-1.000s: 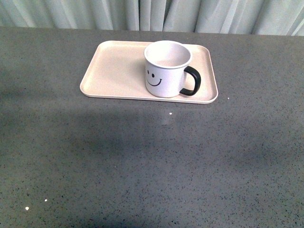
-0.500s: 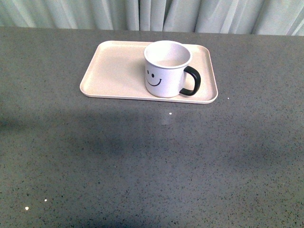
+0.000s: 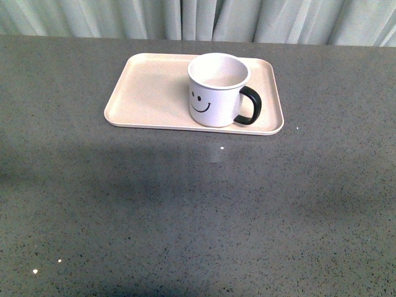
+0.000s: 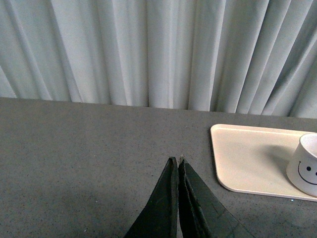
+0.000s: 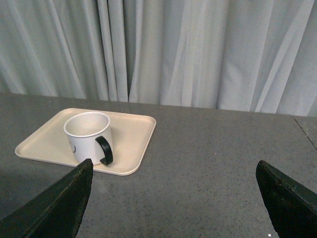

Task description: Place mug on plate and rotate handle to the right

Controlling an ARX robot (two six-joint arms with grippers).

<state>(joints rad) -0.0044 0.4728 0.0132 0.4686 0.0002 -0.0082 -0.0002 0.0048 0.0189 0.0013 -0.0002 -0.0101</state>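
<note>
The white round smiley-face mug (image 3: 216, 93) stood upright on the right half of the flat pale pink rectangular plate (image 3: 148, 93), upper centre of the front view. Its glossy black loop handle (image 3: 250, 105) pointed right. Both steps looked complete, and only pulling back seemed left. The left gripper (image 4: 177, 163) was pressed together and empty. The right gripper (image 5: 173, 163) was spread wide, well apart from the mug. Nothing on the grey speckled table (image 3: 185, 216) blocked either arm.

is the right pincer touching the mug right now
Apart. The front view shows the mug alone on the plate with no pincer in frame; the right pincer sits open, on the near side of the mug.
</note>
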